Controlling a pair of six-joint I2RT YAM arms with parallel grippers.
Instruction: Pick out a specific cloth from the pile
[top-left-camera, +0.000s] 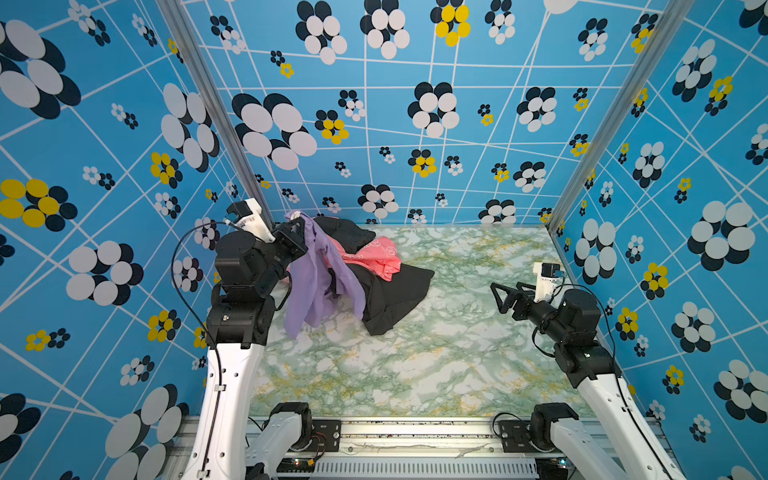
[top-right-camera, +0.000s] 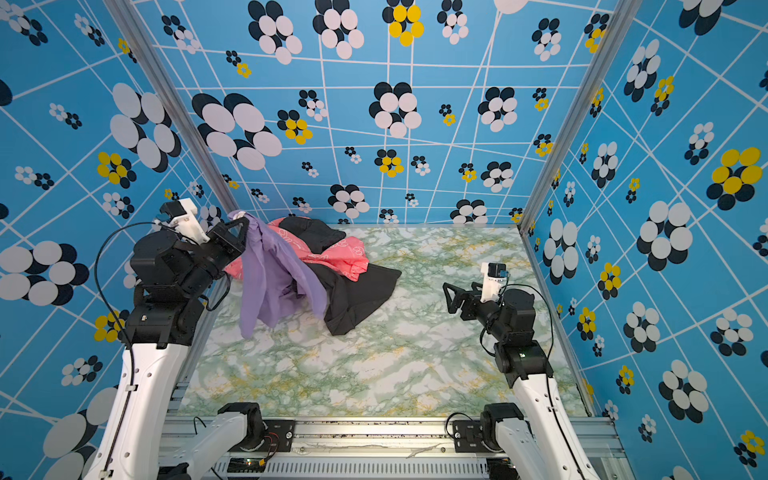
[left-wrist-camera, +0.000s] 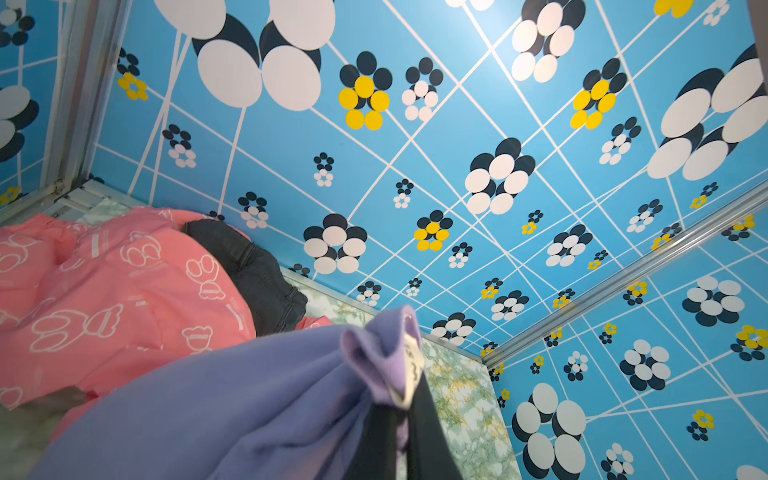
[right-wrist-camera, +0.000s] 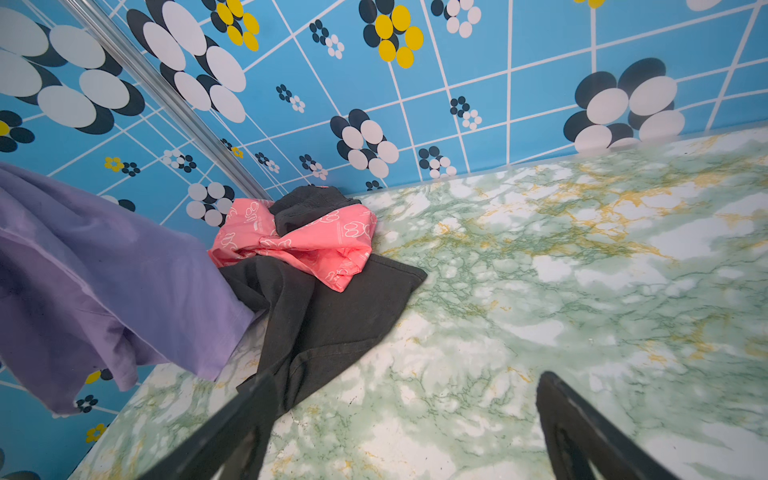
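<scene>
Left hand (top-left-camera: 302, 225) pinches one cloth (top-left-camera: 316, 282); right hand (top-left-camera: 498, 298) spread; pile (top-left-camera: 376, 266): one pink garment (top-left-camera: 384, 251), two black garments (top-left-camera: 395, 295).

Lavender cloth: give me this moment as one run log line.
left gripper: shut on lavender cloth | state: held up, hanging by pile | right gripper: open, empty, apart from pile

The cloth (top-left-camera: 316, 282) hangs left of the pile (top-left-camera: 395, 291), partly over it, at the table's (top-left-camera: 415, 357) far left corner.
</scene>
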